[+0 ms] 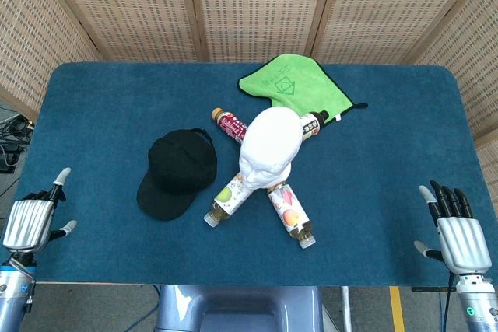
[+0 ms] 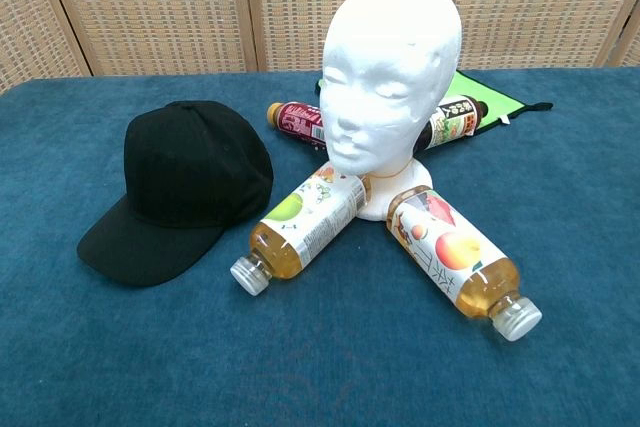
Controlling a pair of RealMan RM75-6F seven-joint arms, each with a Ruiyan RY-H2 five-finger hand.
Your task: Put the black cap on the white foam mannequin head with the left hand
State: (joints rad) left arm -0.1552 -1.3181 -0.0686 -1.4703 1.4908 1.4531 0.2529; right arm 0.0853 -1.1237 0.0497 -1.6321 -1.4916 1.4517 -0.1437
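Hovering at the blue worktop's (image 1: 101,106) near corner, my left hand (image 1: 29,221) holds nothing, fingers apart, well apart from the black fabric cap (image 1: 177,172) lying beside the white foam mannequin head (image 1: 269,144).

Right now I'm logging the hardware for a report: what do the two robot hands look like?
Both show only in the head view. The left robot hand and right robot hand have ribbed silver-grey metallic backs, dark fingers and pale light-grey tips. Below the right one sits a grey wrist section with a small green light. Cables are visible at their wrists.
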